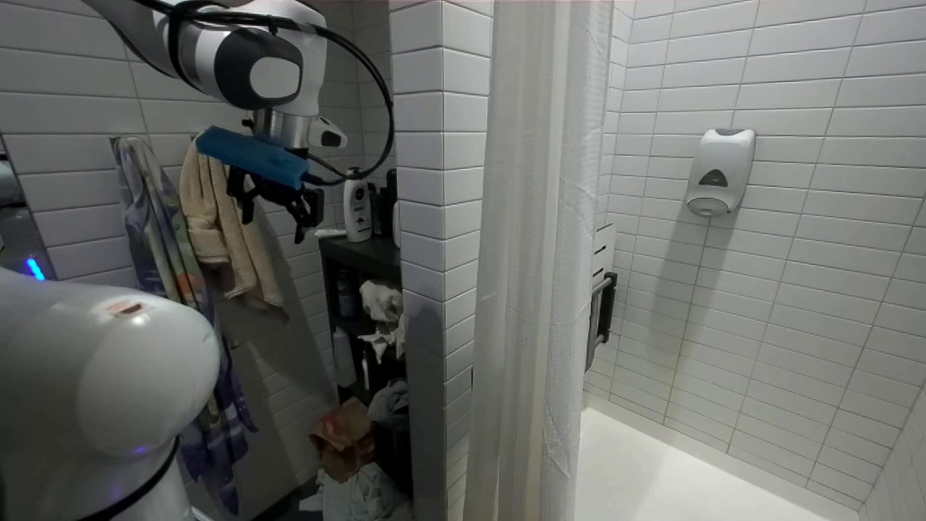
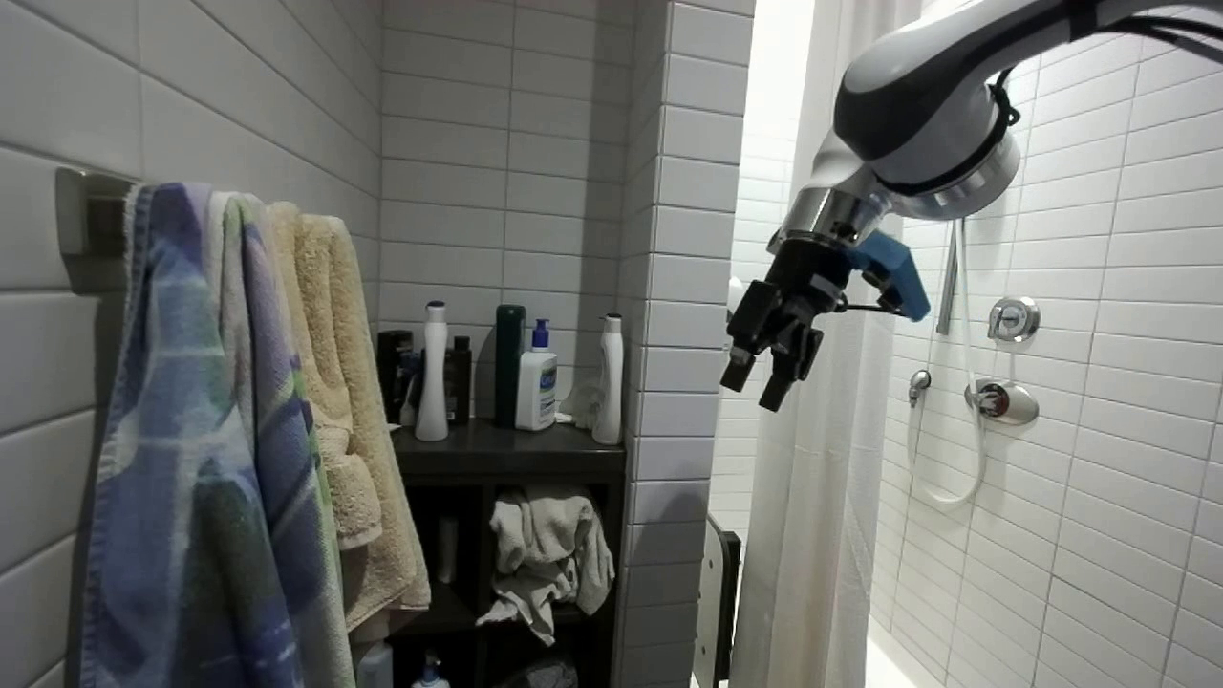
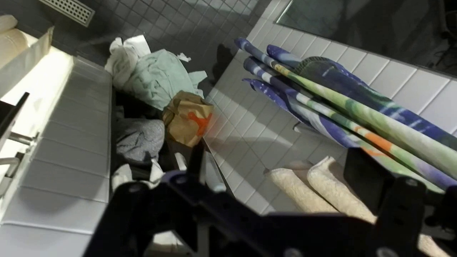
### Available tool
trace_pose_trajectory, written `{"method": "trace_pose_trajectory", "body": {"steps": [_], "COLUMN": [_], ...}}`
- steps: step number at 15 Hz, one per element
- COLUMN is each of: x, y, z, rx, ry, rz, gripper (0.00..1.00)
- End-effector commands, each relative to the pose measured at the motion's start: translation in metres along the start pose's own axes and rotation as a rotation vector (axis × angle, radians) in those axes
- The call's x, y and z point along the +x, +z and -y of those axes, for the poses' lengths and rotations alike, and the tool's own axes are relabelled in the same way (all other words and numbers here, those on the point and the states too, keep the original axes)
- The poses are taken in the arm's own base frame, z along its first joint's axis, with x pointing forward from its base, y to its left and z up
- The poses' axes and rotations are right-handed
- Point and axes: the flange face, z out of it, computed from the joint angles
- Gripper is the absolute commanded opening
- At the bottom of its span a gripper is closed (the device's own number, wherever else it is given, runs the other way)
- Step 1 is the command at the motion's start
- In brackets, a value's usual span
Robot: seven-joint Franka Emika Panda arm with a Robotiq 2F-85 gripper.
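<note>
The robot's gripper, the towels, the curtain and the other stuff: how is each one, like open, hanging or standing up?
Gripper, open, holding nothing.
Colourful towel, hanging.
Beige towel, hanging.
Shower curtain, hanging in folds.
Bottle with blue pump, standing upright on the dark shelf.
Pale cloth, rumpled, hanging out of that shelf.
Paper bag, crumpled.
Soap dispenser, mounted upright; can't tell how full.

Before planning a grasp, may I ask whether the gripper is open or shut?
Open: the wrist view shows the gripper with fingers wide apart.
</note>
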Motion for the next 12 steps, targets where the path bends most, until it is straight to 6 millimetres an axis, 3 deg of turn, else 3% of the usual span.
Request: {"method": "trace_pose_trajectory", "body": {"steps": [1, 5, 12], "x": [0.024, 0.041, 0.066], "y": [0.001, 0.003, 0.011], "z": [0.035, 0.071, 0.112], "rx": [0.03, 0.033, 0.032], "ry": [-0.047, -0.129, -0.216], "rz": [-0.056, -0.087, -0.119], "gripper": [1.0, 1.0, 1.0]}}
